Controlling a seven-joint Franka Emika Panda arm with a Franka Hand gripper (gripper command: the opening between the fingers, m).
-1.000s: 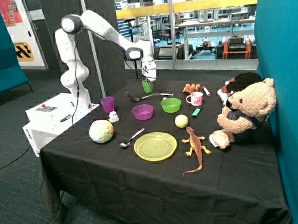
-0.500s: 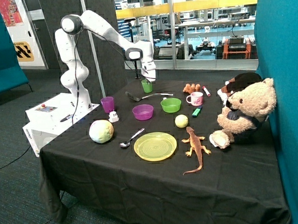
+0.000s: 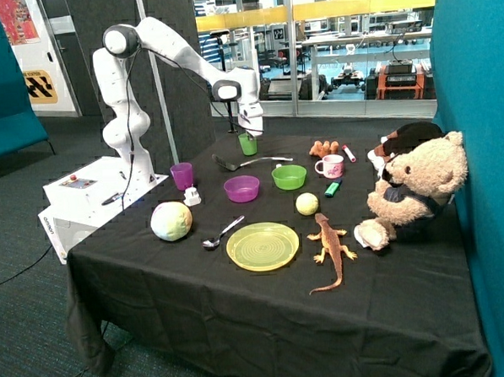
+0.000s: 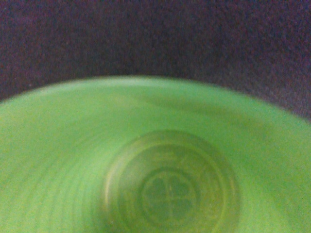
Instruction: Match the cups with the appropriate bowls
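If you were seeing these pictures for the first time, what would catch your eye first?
The white arm reaching over the back of the black table, its hand right at the rim of the green cup; the wrist view looks straight down into that cup. Next, the big teddy bear sitting at the table's side by the teal wall, with an orange lizard and a yellow plate in front.
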